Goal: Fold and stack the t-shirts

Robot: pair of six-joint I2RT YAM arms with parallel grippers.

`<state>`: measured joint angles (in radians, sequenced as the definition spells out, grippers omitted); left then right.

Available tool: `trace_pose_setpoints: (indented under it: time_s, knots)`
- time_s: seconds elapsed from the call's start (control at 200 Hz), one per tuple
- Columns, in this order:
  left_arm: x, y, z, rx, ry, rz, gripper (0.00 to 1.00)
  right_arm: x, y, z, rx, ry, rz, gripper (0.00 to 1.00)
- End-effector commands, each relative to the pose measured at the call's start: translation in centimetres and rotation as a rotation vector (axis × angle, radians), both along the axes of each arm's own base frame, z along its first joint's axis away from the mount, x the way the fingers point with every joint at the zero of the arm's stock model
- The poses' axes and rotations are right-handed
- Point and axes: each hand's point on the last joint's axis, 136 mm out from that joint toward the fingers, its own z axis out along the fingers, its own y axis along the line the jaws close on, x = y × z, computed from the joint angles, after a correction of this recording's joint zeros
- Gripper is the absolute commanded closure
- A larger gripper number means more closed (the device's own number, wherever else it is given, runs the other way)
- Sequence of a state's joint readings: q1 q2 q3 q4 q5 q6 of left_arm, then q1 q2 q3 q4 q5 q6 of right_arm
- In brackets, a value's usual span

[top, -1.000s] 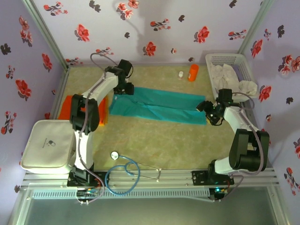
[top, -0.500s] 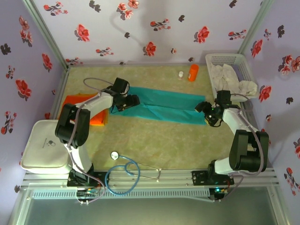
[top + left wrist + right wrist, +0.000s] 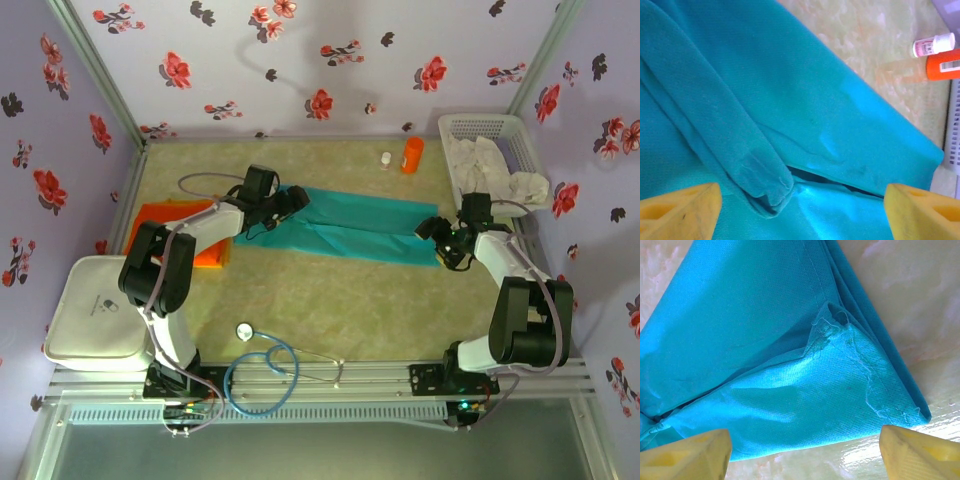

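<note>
currently the teal shirt (image 3: pixel 345 227) lies as a long, narrow folded strip across the middle of the table (image 3: pixel 380 300), running from left to right. the left gripper (image 3: pixel 290 200) sits over the strip's left end and the right gripper (image 3: pixel 440 240) at its right end.

in the left wrist view the two yellow fingers (image 3: pixel 680 207) stand wide apart, so this gripper is open, with teal cloth spread below them. a folded sleeve (image 3: pixel 715 125) slants across the cloth and ends in a hem between the fingers. an orange bottle (image 3: pixel 942 64) and a small white bottle (image 3: pixel 934 45) lie on the table beyond the far edge of the shirt.

in the right wrist view the fingers (image 3: pixel 920 452) are also spread wide, so the right gripper is open too. the layered corner of the shirt lies flat on the table just ahead of them, with loose threads along its seam.

the orange shirt (image 3: pixel 165 225) lies flat at the left side of the table, partly under the left arm and just beside the teal strip's left end. a white case (image 3: pixel 100 310) sits near it, a stethoscope (image 3: pixel 265 365) lies at the near edge, and a white basket (image 3: pixel 500 130) with pale cloths stands in the far right corner.
</note>
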<state>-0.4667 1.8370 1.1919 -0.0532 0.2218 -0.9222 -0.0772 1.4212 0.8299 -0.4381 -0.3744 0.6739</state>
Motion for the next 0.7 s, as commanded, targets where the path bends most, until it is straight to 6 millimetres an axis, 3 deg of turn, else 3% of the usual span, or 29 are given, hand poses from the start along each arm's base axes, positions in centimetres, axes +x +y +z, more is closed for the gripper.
trace_pose_setpoints:
  time_s: [0.0,0.3,0.695]
  knots:
    - [-0.1,-0.8,-0.3,-0.039,0.012,0.006,0.16,-0.2,0.2,0.2,0.003,0.003,0.005,0.22]
    - [-0.9,0.4,-0.6,0.016,0.030,0.045,0.16,0.0,0.2,0.1,-0.001,0.001,0.005,0.22]
    - [-0.5,-0.7,-2.1,0.013,0.051,0.054,0.16,0.0,0.2,-0.1,-0.004,0.005,0.011,0.22]
